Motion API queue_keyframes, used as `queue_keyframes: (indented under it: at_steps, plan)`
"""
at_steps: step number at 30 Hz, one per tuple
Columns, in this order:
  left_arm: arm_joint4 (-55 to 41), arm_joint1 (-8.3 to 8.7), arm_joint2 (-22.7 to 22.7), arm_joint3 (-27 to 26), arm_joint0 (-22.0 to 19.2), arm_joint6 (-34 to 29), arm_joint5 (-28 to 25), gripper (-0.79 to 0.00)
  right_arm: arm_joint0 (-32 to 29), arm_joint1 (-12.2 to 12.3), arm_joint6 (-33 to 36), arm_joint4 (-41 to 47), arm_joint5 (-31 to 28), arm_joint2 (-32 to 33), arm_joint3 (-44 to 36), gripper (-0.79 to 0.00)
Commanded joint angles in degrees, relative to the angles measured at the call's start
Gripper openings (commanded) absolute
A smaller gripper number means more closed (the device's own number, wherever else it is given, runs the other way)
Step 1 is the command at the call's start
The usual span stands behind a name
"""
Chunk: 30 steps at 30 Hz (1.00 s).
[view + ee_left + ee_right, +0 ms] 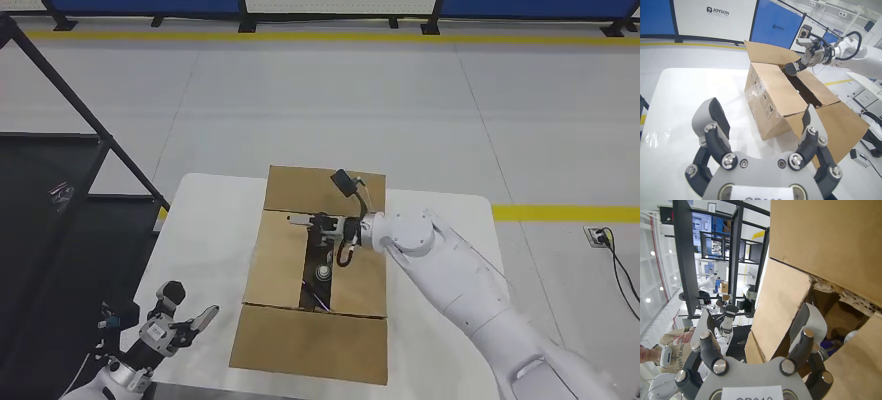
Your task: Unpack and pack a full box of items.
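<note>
Brown cardboard box [300, 345], top ajar, right gripper [756, 309] spread astride one flap [780, 298], left gripper [761, 104] wide, empty.

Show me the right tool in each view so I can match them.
Top view: right tool over the gap in the box.
Left wrist view: right tool at the gap's far end.
Right wrist view: right tool astride a box flap.
Shared landmark: the gap between the flaps.

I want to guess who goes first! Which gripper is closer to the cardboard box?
Right. The right gripper is at the box's top opening, partly dipped in. The left gripper hangs over the table, off the box's corner.
</note>
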Motion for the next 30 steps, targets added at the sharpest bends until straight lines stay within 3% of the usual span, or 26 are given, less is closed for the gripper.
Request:
queue_keyframes:
  at_steps: [1, 9, 23, 30]
  plan:
    - [-0.38, -0.01, -0.27, -0.06, 0.29, 0.24, -0.15, 0.0, -0.12, -0.14, -1.14, -1.58, 2.52, -0.33, -0.45, 0.0]
    - [-0.1, -0.09, 0.14, -0.2, 0.6, 0.19, -0.12, 0.0, -0.56, -1.19, 0.48, -1.13, 4.78, -0.49, -0.18, 0.0]
    - [3.75, -0.16, 2.18, -3.15, 1.81, -0.77, -0.71, 0.0, 0.78, -3.97, 7.28, 14.38, -2.54, 3.97, 5.33, 0.0]
    - [8.03, -0.33, 4.84, -4.93, 0.84, -2.86, 2.93, 0.0, 1.51, -5.14, 7.41, 18.29, -4.22, 5.31, 4.35, 0.0]
